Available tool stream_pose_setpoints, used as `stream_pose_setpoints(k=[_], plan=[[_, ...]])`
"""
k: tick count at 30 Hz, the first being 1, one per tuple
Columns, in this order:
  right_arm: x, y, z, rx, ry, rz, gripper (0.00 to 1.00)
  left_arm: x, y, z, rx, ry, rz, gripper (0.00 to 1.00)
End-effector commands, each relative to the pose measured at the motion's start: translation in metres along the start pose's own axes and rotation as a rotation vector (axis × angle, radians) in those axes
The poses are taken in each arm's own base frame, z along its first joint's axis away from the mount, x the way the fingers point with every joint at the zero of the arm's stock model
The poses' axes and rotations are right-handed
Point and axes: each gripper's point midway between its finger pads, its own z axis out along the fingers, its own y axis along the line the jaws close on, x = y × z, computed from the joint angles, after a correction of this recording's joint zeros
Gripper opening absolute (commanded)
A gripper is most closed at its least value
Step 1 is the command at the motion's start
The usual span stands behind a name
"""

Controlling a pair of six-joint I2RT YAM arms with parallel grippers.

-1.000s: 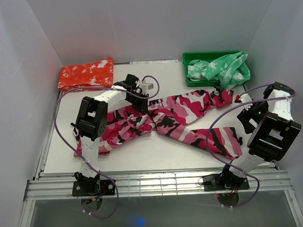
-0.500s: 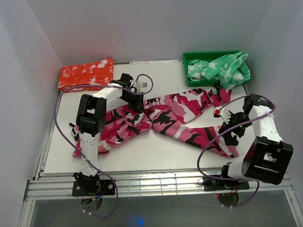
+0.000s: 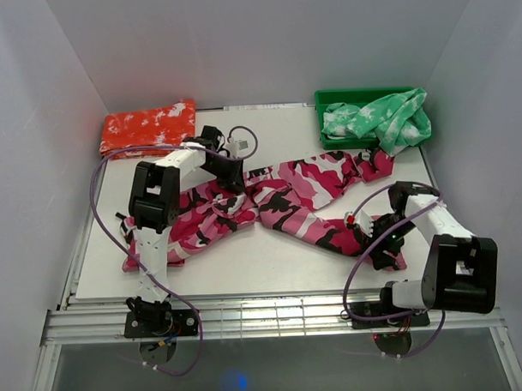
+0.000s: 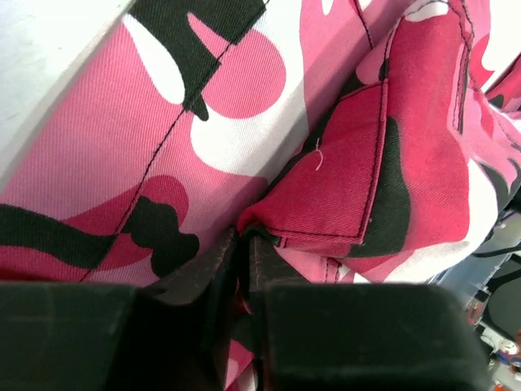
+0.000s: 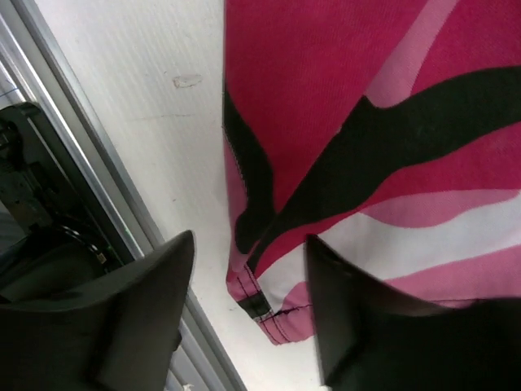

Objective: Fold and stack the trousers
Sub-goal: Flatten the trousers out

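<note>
**Trousers spread out, no fold made yet**

The trousers [image 3: 304,194] are laid rumpled across the middle of the surface [image 3: 246,269], the legs splayed towards the far-right and near-right. No fold is seen and nothing has been stacked, so nearly the whole task is judged to be left.

The left claw [image 4: 242,261] is set at the bunched middle. Its fingers are almost together with a ridge of cloth at the slit, and whether that ridge is gripped cannot be told. The right claw [image 5: 248,318] is held wide apart over the right leg's hem corner, and nothing is held in it.

That hem is found just beside the metal rail [image 5: 89,155] at the near edge, so little margin is left there. Bare room is offered between the legs. The far corners are taken by a folded orange-red garment [image 3: 147,128] and a green bin [image 3: 326,99]
</note>
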Motion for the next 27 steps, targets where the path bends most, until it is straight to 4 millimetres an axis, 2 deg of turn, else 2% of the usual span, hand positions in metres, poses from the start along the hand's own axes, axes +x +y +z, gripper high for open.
stream_pose_setpoints(k=[1, 2, 3, 4, 5, 6, 7, 8, 10, 11, 12, 13, 14, 15, 16, 18, 19, 20, 21, 22, 23, 24, 25, 26, 27], plan=[[0.000, -0.017, 0.007, -0.004, 0.031, -0.047, 0.57, -0.007, 0.021, -0.022, -0.118, -0.036, 0.068, 0.33], [-0.005, -0.014, 0.002, -0.031, 0.021, -0.022, 0.43, -0.007, 0.015, -0.028, -0.105, -0.047, 0.102, 0.36], [-0.023, -0.026, -0.012, -0.009, -0.032, -0.007, 0.16, -0.012, 0.007, -0.036, -0.100, -0.079, 0.144, 0.39], [-0.031, -0.029, -0.018, -0.018, -0.054, 0.012, 0.11, -0.023, -0.010, -0.062, -0.104, -0.145, 0.209, 0.41], [-0.042, -0.032, -0.026, -0.013, -0.086, 0.017, 0.08, -0.016, -0.016, -0.068, -0.103, -0.154, 0.236, 0.49], [-0.056, -0.028, -0.035, -0.036, -0.140, 0.030, 0.08, -0.019, -0.021, -0.080, -0.121, -0.191, 0.304, 0.51], [-0.072, -0.039, -0.053, 0.005, -0.178, 0.028, 0.08, -0.025, -0.039, -0.109, -0.150, -0.260, 0.369, 0.56], [-0.084, -0.041, -0.061, 0.005, -0.221, 0.030, 0.08, -0.023, -0.042, -0.121, -0.175, -0.283, 0.397, 0.62], [-0.096, -0.040, -0.074, -0.012, -0.253, 0.064, 0.08, -0.005, -0.040, -0.137, -0.232, -0.288, 0.437, 0.63], [-0.106, -0.048, -0.086, 0.021, -0.275, 0.066, 0.08, -0.001, -0.055, -0.162, -0.257, -0.338, 0.487, 0.64], [-0.111, -0.050, -0.091, 0.029, -0.294, 0.074, 0.08, 0.022, -0.052, -0.160, -0.266, -0.298, 0.486, 0.70], [-0.114, -0.051, -0.095, 0.040, -0.303, 0.072, 0.08, 0.034, -0.052, -0.166, -0.288, -0.285, 0.542, 0.71], [-0.119, -0.054, -0.102, 0.058, -0.317, 0.062, 0.08, 0.045, -0.062, -0.183, -0.313, -0.316, 0.595, 0.71], [-0.122, -0.055, -0.105, 0.066, -0.325, 0.061, 0.08, 0.062, -0.061, -0.185, -0.321, -0.286, 0.611, 0.72], [-0.124, -0.057, -0.107, 0.071, -0.330, 0.065, 0.08, 0.089, -0.047, -0.177, -0.349, -0.219, 0.635, 0.72], [-0.132, -0.063, -0.119, 0.096, -0.351, 0.090, 0.08, 0.119, -0.043, -0.183, -0.387, -0.191, 0.667, 0.72], [-0.135, -0.067, -0.122, 0.103, -0.358, 0.100, 0.08, 0.146, -0.030, -0.171, -0.388, -0.122, 0.671, 0.72], [-0.140, -0.069, -0.129, 0.112, -0.378, 0.120, 0.08, 0.160, -0.020, -0.169, -0.424, -0.084, 0.668, 0.71], [-0.148, -0.076, -0.144, 0.150, -0.404, 0.114, 0.08, 0.170, -0.013, -0.169, -0.455, -0.074, 0.673, 0.68], [-0.149, -0.082, -0.152, 0.166, -0.424, 0.135, 0.08, 0.198, 0.004, -0.155, -0.469, -0.001, 0.647, 0.63], [-0.154, -0.085, -0.160, 0.176, -0.452, 0.146, 0.08, 0.210, 0.020, -0.155, -0.529, 0.045, 0.643, 0.57], [-0.162, -0.093, -0.180, 0.222, -0.485, 0.162, 0.08, 0.217, 0.031, -0.151, -0.561, 0.066, 0.645, 0.51], [-0.159, -0.102, -0.189, 0.238, -0.501, 0.199, 0.08, 0.227, 0.041, -0.147, -0.585, 0.099, 0.639, 0.41], [-0.159, -0.109, -0.197, 0.259, -0.511, 0.221, 0.08, 0.244, 0.057, -0.141, -0.623, 0.152, 0.631, 0.35], [-0.157, -0.115, -0.206, 0.281, -0.519, 0.247, 0.08, 0.249, 0.064, -0.140, -0.641, 0.167, 0.630, 0.31]])
